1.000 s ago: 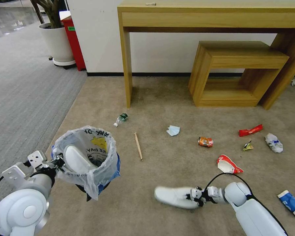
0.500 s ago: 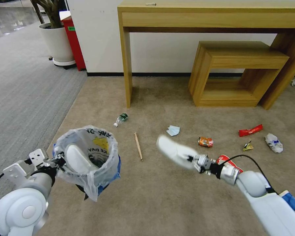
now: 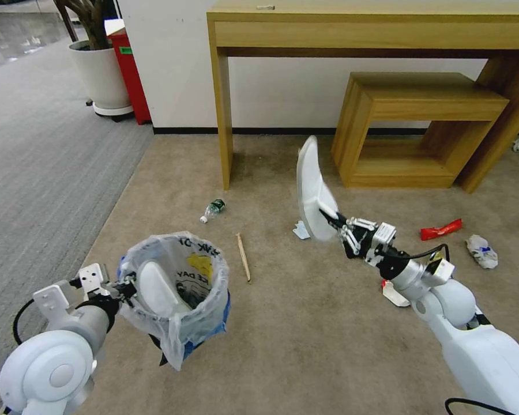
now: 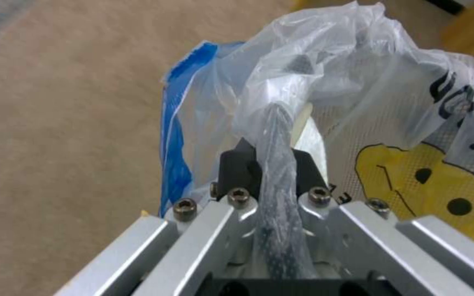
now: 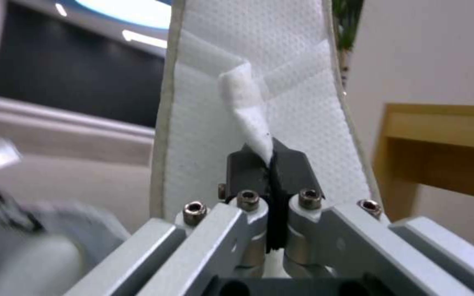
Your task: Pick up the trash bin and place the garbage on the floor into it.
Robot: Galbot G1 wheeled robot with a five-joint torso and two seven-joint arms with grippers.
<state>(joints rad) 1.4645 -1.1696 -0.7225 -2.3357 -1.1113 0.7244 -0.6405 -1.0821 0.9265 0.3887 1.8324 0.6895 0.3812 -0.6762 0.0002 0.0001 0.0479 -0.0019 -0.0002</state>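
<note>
My left gripper [image 3: 123, 286] is shut on the near rim of the blue trash bin [image 3: 181, 291], holding it off the floor [image 3: 282, 346]. In the left wrist view the jaws of the left gripper [image 4: 273, 158] pinch the rim and the crinkly bag [image 4: 358, 78]. One white slipper [image 3: 155, 288] stands inside the bin. My right gripper [image 3: 333, 221] is shut on the strap of the other white slipper [image 3: 312, 184], raised upright in the air to the right of the bin. The right wrist view shows the right gripper [image 5: 270, 164] clamping that slipper's [image 5: 303, 102] strap.
On the carpet lie a bottle [image 3: 214, 208], a wooden stick [image 3: 243, 257], a pale mask [image 3: 299, 231], a red wrapper [image 3: 440, 229], crumpled paper [image 3: 482, 251] and a crushed cup [image 3: 393, 294]. A wooden desk [image 3: 222, 115] and stool [image 3: 415, 132] stand behind; grey carpet [image 3: 40, 167] lies left.
My right arm has lifted the slipper off the floor and swung it up and away, tipping it upright. The left arm has carried the bin a little to the right.
</note>
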